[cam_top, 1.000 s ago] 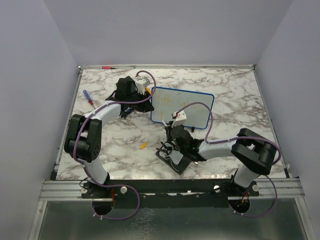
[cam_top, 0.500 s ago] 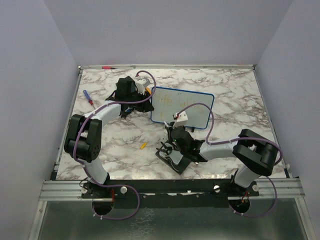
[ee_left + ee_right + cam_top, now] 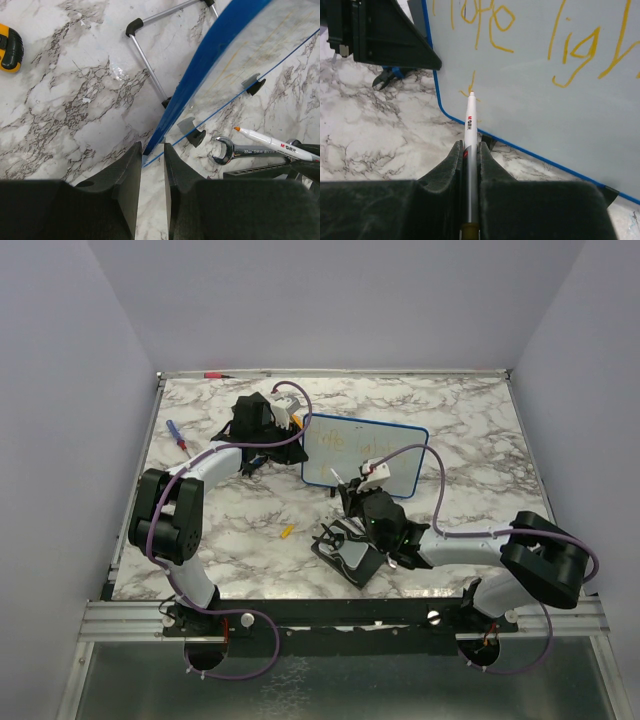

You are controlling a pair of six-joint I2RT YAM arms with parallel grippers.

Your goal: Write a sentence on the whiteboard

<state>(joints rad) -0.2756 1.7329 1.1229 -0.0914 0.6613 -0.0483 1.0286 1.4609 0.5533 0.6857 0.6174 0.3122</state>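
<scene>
The whiteboard [image 3: 372,462] stands tilted on its feet at mid-table, with a blue rim. The sentence [image 3: 350,443] shows as faint orange letters; in the right wrist view [image 3: 570,55] they read as a top line, with a small stroke below. My left gripper [image 3: 294,427] is shut on the whiteboard's left edge; its jaws pinch the blue rim's corner [image 3: 153,145]. My right gripper [image 3: 346,490] is shut on a white marker [image 3: 470,125]. The marker's orange tip is held off the board, in front of its lower left. The marker also shows in the left wrist view [image 3: 272,141].
A flat black pad [image 3: 350,560] lies under the right wrist. A blue-red screwdriver [image 3: 177,437] lies at left, a red pen [image 3: 213,373] at the back edge, a yellow bit [image 3: 287,531] in front. A wrench [image 3: 240,149] and blue pliers [image 3: 390,77] lie beside the board.
My right arm's elbow has swung to the right and its wrist has turned, bringing the marker tip up in front of the board's lower left. The left arm and board stay put.
</scene>
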